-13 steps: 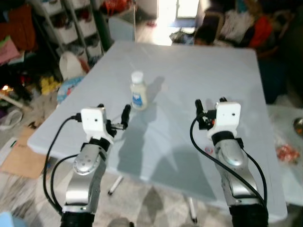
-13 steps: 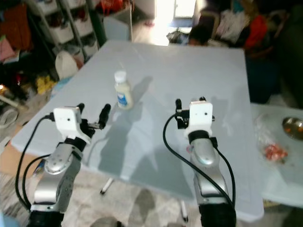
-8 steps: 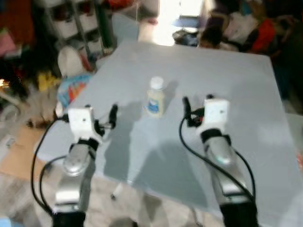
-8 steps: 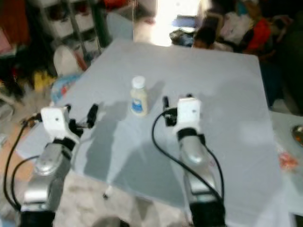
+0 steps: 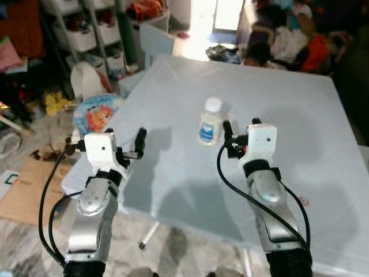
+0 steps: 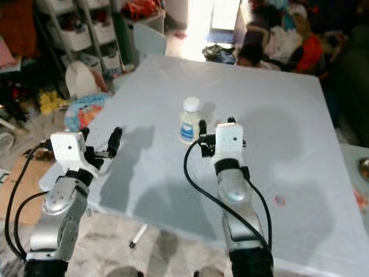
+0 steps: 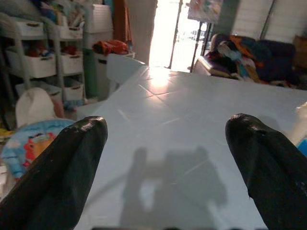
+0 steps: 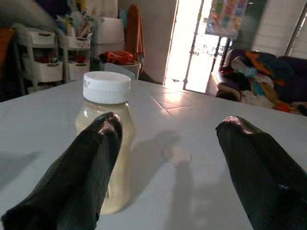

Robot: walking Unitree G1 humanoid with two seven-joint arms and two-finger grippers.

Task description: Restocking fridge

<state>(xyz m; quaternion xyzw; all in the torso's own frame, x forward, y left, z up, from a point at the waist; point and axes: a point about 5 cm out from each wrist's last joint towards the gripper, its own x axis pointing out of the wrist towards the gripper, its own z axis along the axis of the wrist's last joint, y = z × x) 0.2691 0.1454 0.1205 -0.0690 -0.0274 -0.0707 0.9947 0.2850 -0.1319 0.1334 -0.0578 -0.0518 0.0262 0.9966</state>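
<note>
A small bottle point(image 5: 210, 121) with a white cap, pale contents and a blue label stands upright on the light blue-grey table point(image 5: 288, 98). My right gripper point(image 5: 240, 124) is open just to the right of it, on its near side, low over the table. In the right wrist view the bottle point(image 8: 106, 87) stands close ahead, half hidden by one finger point(image 8: 81, 177) and off the line between the two. My left gripper point(image 5: 123, 136) is open over the table's near left corner, with nothing between its fingertips point(image 7: 67, 163).
Shelves with white bins point(image 5: 86, 34), a white jug point(image 5: 86, 78) and a colourful cartoon item point(image 5: 95, 115) crowd the floor to the left. Cardboard point(image 5: 23, 190) lies at the lower left. A sofa piled with clothes point(image 5: 288, 34) stands behind the table. A table leg shows under it.
The whole picture has shifted, so the camera moved. The bottle, earlier ahead of the left gripper, now stands just in front of the right gripper. Both grippers stay open.
</note>
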